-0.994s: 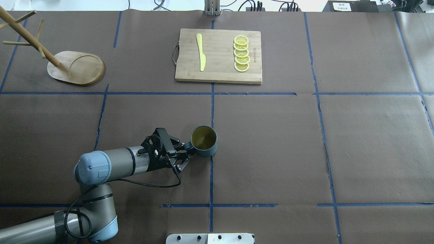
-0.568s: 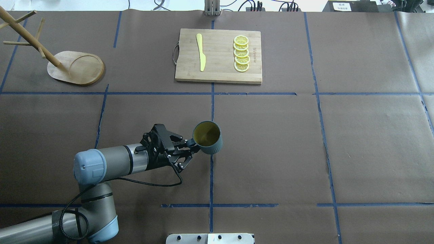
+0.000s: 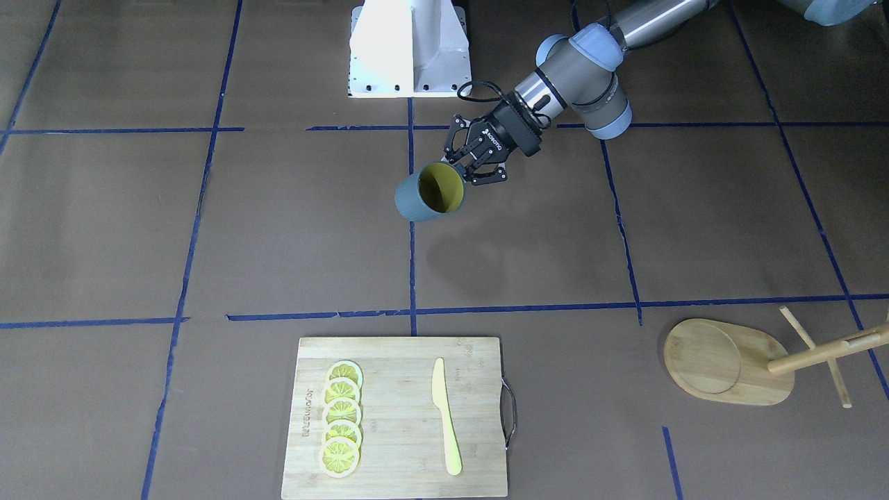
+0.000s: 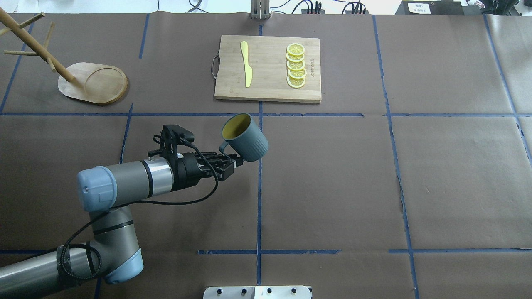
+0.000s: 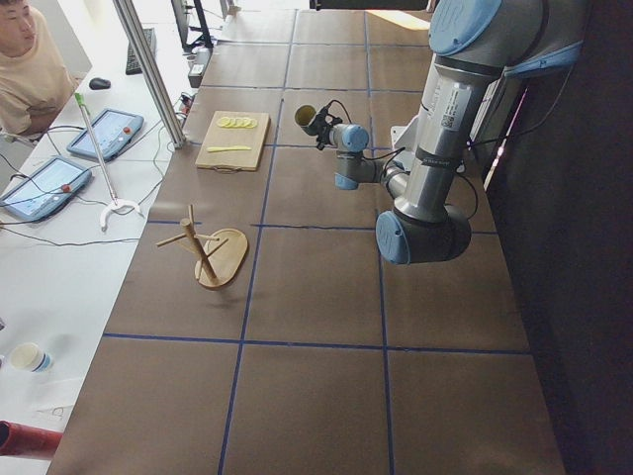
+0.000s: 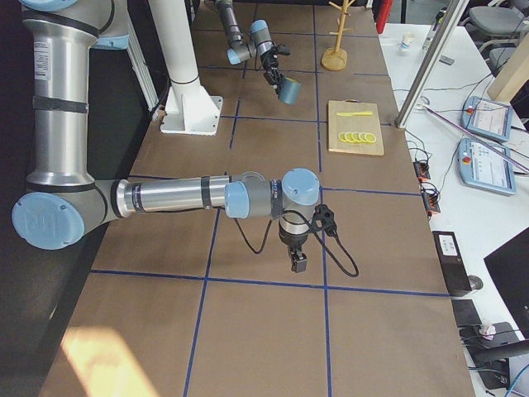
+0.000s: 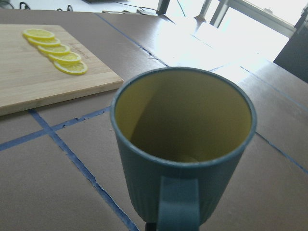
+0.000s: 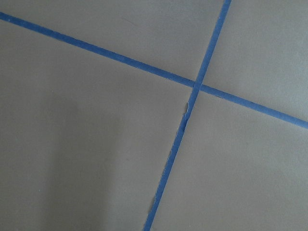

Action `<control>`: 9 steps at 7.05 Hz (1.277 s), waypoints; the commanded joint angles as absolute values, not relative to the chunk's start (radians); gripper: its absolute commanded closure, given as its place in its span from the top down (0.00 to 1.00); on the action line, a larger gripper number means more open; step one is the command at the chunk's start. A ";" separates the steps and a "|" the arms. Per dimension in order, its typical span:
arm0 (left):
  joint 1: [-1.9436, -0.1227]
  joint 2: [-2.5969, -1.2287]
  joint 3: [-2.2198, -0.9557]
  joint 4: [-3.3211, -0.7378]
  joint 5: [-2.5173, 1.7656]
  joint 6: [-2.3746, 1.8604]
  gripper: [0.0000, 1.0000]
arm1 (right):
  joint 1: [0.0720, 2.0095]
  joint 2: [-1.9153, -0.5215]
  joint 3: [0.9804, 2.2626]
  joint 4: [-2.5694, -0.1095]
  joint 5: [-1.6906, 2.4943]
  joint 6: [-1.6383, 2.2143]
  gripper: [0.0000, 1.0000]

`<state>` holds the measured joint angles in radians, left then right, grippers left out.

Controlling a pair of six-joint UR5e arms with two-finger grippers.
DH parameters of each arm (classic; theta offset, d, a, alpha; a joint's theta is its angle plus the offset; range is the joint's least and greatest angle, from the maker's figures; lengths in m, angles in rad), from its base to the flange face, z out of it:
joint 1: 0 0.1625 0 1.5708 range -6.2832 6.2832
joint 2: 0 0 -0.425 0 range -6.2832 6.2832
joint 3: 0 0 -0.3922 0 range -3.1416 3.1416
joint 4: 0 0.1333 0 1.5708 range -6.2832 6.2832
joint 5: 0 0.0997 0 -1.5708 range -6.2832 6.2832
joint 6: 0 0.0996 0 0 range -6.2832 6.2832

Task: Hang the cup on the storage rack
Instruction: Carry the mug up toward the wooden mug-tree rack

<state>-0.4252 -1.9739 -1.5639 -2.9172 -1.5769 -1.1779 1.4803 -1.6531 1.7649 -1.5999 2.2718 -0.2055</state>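
left tool (image 4: 235,160): clamped on handle of dark blue-grey ribbed cup (image 4: 246,140) | cup: tilted, held clear of brown paper-covered tabletop (image 4: 332,187) | light bamboo storage rack (image 4: 70,85): far left, well apart | right tool (image 6: 297,263): empty, whether open or closed cannot be told

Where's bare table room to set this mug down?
Bare paper lies on the robot's right of the cutting board, and between the storage rack and that board. Under the cup held by the left gripper it is open. Crowded: the storage rack's spot and the board, with knife and lemon slices.
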 commanded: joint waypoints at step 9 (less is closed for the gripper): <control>-0.879 -1.944 -1.302 -3.537 -1.470 -2.638 0.00 | 1.480 -1.643 1.770 -1.598 2.272 -0.206 1.00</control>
